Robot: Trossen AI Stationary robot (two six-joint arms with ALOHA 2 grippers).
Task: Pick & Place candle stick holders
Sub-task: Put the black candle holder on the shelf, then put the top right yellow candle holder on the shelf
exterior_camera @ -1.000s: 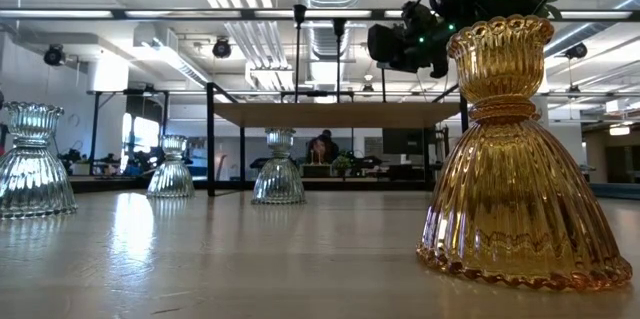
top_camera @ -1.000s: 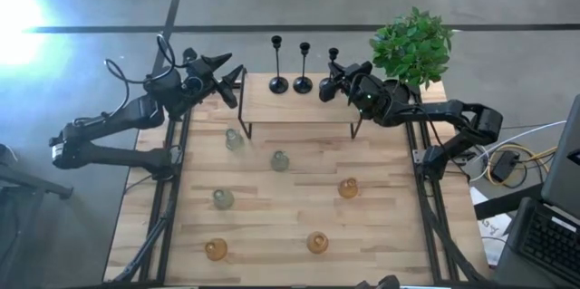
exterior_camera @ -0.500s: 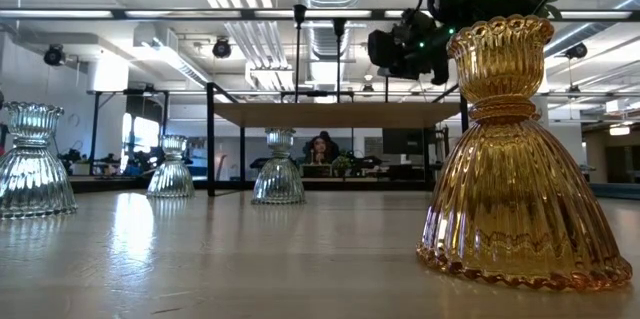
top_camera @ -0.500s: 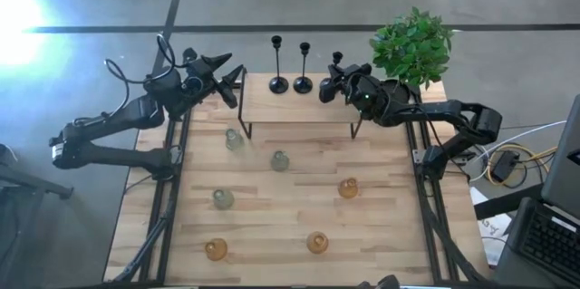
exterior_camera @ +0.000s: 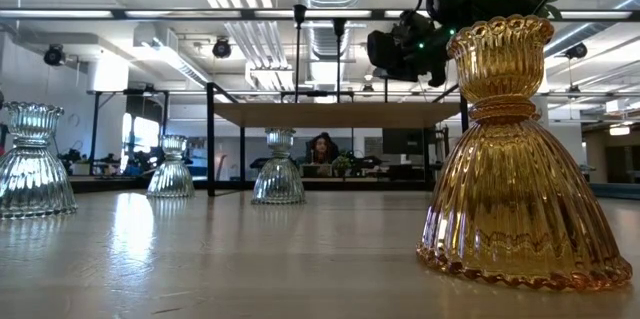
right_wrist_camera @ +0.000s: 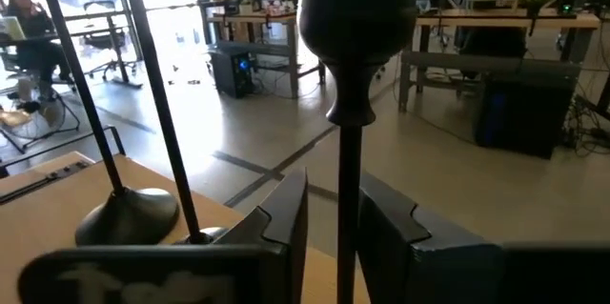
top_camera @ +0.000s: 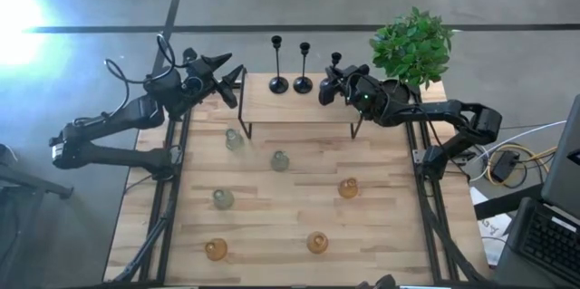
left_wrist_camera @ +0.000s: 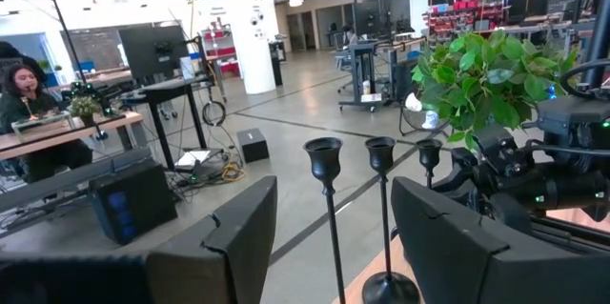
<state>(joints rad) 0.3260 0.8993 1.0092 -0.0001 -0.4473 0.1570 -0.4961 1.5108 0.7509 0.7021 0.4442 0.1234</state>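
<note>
Right tool sat up on the raised shelf at the far end of the worktop, opening around the thin stem of the rightmost black candlestick. Other two candlesticks stood just beside it on that shelf. Left tool hovered released by the shelf's left corner. Amber and green glass holders sat scattered over the worktop below.

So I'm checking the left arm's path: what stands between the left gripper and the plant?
In the left wrist view, three black candlesticks stand between the open left gripper and the plant; the right gripper is letting go of the nearest to the plant.
</note>
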